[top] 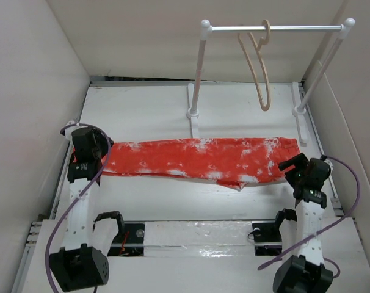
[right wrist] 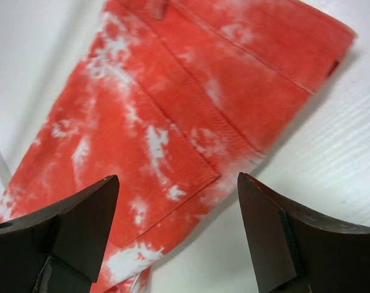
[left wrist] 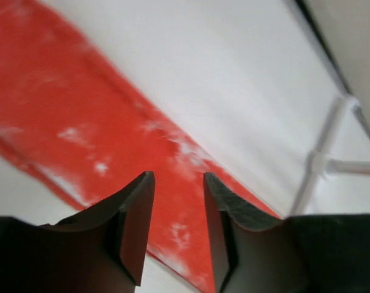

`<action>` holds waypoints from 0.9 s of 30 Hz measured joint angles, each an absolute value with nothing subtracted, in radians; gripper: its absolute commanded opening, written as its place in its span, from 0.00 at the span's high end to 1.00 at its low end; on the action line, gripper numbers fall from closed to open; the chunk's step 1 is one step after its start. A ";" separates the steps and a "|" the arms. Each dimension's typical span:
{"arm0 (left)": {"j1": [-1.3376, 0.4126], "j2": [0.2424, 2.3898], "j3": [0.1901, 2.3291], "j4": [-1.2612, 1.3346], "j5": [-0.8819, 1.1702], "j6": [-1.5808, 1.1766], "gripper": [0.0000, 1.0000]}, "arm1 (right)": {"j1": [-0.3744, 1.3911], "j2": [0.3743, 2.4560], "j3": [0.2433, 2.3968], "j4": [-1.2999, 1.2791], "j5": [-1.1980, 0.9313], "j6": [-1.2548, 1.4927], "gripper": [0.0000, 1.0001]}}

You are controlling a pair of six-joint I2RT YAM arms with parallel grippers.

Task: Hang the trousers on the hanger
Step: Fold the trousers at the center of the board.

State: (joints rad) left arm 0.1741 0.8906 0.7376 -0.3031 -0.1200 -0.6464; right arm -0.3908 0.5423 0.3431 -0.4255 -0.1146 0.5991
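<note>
My left black two-finger gripper (left wrist: 179, 201) points downward, its fingers a narrow gap apart. My right black two-finger gripper (right wrist: 179, 207) is spread wide. My white left arm (top: 80, 204) and white right arm (top: 310, 229) reach forward, well apart.

A white table (top: 148, 110) sits inside a pale, boxed-in bay, enclosed by a left wall panel (top: 32, 91), a back wall (top: 130, 36) and a right wall panel (top: 356, 122), all plain off-white. A white two-post rail rack (top: 276, 28) stands at the table's far right, its flat feet on the tabletop. A glossy pale strip (top: 197, 231) runs along the near edge. The light is soft and even, with faint shadows.
</note>
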 measured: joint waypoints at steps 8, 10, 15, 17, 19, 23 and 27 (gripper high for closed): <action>0.134 0.769 0.706 -0.099 0.197 -0.679 1.00 | -0.569 0.768 0.344 -0.315 -0.061 0.627 0.18; 0.110 0.764 0.674 -0.047 0.241 -0.696 1.00 | -0.588 0.834 0.344 -0.255 -0.059 0.630 0.20; -0.169 0.822 0.645 0.039 0.198 -0.718 1.00 | -0.598 1.005 0.369 -0.165 -0.076 0.637 0.30; -0.304 0.880 0.645 0.085 0.140 -0.717 1.00 | -0.601 1.037 0.381 -0.136 -0.083 0.643 0.35; -0.441 0.950 0.645 0.108 0.049 -0.709 1.00 | -0.601 1.057 0.383 -0.119 -0.085 0.646 0.62; -0.664 1.068 0.632 0.129 -0.131 -0.703 1.00 | -0.603 1.065 0.383 -0.097 -0.087 0.649 1.00; -0.738 1.079 0.537 0.161 -0.217 -0.705 1.00 | -0.603 0.987 0.366 -0.088 -0.106 0.616 1.00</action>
State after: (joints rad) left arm -0.7380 1.0786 0.5369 0.1612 -0.2169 -0.7052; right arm -0.6029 0.9871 0.3664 -0.0883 -0.1059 0.6159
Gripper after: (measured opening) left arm 0.003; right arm 0.049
